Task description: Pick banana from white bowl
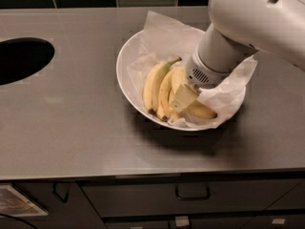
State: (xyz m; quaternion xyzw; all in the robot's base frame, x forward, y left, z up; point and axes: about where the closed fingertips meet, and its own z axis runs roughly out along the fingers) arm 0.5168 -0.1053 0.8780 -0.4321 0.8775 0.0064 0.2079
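My smooth cream plastic tool (183, 99) sits in the glossy white round bowl (125, 75) lined with crumpled matt white paper (162, 32), near the smooth-skinned thick yellow banana (152, 82); the grey metal worktop (71, 123) looks brushed.

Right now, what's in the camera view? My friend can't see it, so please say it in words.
The claw of a white robot arm is down among yellow bananas in a wide white bowl lined with crumpled paper. The bowl sits on a grey metal counter with a dark round hole at its left.
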